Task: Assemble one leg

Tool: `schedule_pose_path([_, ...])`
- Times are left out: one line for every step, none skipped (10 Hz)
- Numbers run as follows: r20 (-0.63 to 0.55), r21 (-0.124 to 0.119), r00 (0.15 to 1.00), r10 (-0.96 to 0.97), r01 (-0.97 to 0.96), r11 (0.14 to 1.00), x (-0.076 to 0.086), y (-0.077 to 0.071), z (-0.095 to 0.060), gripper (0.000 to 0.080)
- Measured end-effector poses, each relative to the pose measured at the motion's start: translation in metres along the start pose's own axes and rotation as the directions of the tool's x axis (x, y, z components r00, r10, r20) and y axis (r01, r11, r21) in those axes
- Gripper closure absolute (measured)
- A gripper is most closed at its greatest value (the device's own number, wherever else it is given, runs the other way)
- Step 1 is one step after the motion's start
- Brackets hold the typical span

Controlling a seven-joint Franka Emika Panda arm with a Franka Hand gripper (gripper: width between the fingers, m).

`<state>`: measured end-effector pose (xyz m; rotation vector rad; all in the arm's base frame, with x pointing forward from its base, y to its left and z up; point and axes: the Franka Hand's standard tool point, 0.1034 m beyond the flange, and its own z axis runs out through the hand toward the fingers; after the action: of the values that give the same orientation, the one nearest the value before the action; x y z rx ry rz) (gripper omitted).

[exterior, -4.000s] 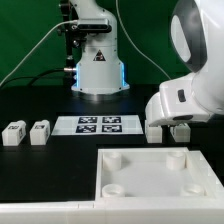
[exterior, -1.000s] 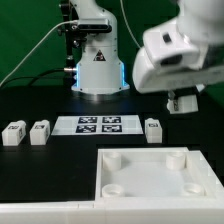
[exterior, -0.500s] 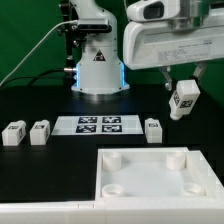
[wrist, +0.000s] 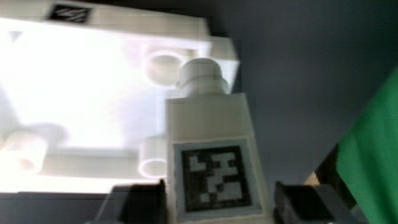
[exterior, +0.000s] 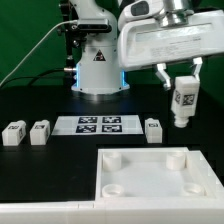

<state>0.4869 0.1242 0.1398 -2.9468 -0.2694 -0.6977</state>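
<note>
Holding the leg [exterior: 183, 98] nearly upright in the air, the gripper [exterior: 181, 80] jaws clamped on it, and probably needing its peg [wrist: 201, 73] centring squarely over a corner socket [exterior: 177, 157] of the panel [exterior: 150, 178] before lowering.

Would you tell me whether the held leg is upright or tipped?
Upright: the leg hangs vertically from the gripper, peg end down.

txt: none legible | tags: b/w fiducial on held leg [exterior: 184, 99], marker board [exterior: 99, 124]
</note>
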Motion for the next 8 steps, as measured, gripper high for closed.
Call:
schedule_pose_path([-0.008,-0.016,1.000,-0.004,0.004,1.000,0.026,0.020,-0.001,0.0506])
schedule_pose_path([-0.023,-0.016,1.000,-0.001,0.001,1.000,0.042,0.027,0.006,0.0506])
schedule_pose_path([-0.035,-0.009,0.999,0.007,-0.008,1.000,0.043,0.027,0.019,0.0506])
schedule_pose_path([-0.038,-0.004,0.999,0.017,-0.017,1.000,0.042,0.029,0.031,0.0506])
schedule_pose_path([-0.034,-0.004,0.999,0.015,-0.015,1.000,0.042,0.028,0.030,0.0506])
schedule_pose_path([-0.035,-0.004,0.999,0.015,-0.015,1.000,0.042,0.028,0.029,0.0506])
schedule_pose_path([-0.033,-0.004,0.999,0.015,-0.015,1.000,0.041,0.028,0.030,0.0506])
schedule_pose_path([-0.033,-0.004,0.999,0.015,-0.015,1.000,0.041,0.028,0.030,0.0506])
